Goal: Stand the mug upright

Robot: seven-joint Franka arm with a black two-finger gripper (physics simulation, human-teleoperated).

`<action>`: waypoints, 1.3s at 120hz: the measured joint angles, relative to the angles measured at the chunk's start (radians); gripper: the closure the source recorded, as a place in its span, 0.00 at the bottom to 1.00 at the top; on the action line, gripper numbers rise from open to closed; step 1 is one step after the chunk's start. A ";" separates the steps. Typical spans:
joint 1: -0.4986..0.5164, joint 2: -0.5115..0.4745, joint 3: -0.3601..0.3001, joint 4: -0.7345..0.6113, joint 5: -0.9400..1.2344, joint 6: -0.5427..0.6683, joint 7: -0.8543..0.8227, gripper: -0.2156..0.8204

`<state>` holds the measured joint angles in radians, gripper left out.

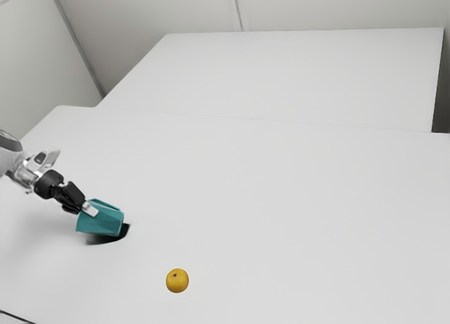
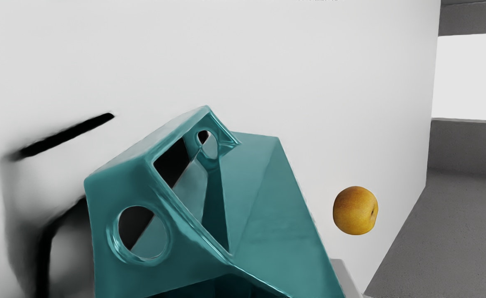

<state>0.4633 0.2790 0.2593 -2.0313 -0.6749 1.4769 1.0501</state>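
The end effector is at the teal mug, near the exterior view's left; I cannot tell whether it is apart, together or clamped. The mug is tilted, over the desk, and overlaps the end effector in the exterior view. In the wrist view, an angular teal loop with round holes faces the camera; it looks like the handle, though the close angle makes that uncertain. A dark shadow falls on the desk under and beside the mug. Apart from the mug, toward the exterior view's right and closer to that camera, a round yellow fruit has a small dark spot. Beyond the desk in the exterior view are a broad white surface and pale walls. The wrist view has a grey floor past the desk's edge.
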 joint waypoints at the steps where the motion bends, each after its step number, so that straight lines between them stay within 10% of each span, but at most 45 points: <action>1: 0.000 -0.002 -0.001 0.000 0.000 0.000 0.000 0.93; 40: -0.012 -0.131 -0.131 -0.020 0.100 0.098 -0.001 0.96; 100: -0.037 -0.255 -0.590 -0.052 0.460 0.484 -0.199 0.97; 156: -0.087 -0.257 -0.756 -0.110 0.626 0.650 -0.496 0.96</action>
<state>0.3765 0.0222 -0.4968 -2.1409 -0.0486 2.1265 0.5538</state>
